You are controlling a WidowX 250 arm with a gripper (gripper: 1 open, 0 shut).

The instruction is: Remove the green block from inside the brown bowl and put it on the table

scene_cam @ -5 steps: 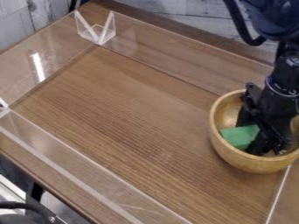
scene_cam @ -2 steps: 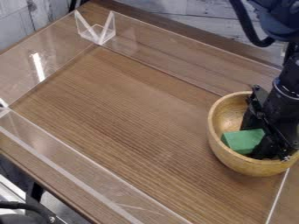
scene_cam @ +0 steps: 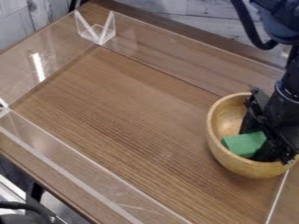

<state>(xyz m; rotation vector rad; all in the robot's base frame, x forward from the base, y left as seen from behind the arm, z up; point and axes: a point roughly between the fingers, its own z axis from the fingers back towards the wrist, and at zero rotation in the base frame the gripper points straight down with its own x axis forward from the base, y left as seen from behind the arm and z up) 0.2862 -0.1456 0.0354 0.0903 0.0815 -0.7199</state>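
1. Cables, black [scene_cam: 26,206], lie beyond the table's edge in the lower left corner, the nearest clutter in view and well apart from the bowl.
2. A low clear wall [scene_cam: 70,175] runs slantwise along the near left side of the table [scene_cam: 128,105], whose top is dark-brown wood with visible grain.
3. The brown bowl [scene_cam: 215,131] sits upright on the right side of the table, its thick rim partly covered by the arm.
4. The green block [scene_cam: 243,144] is inside the bowl, its left part showing and its right part hidden behind the gripper's dark fingers.
5. The gripper [scene_cam: 270,140] reaches down into the bowl from the right, over the block. Its fingers are apart; the fingers overlap the block in this view, but whether they grip it or only touch it, I cannot tell.
6. Above it, the black arm [scene_cam: 275,86] blocks the bowl's far right side, and a thick black cable [scene_cam: 246,22] curves beside it.
7. Farthest back, a clear plastic piece with pointed corners [scene_cam: 97,29] stands near the table's far left corner, with pale, grained boards [scene_cam: 193,10] behind the table.
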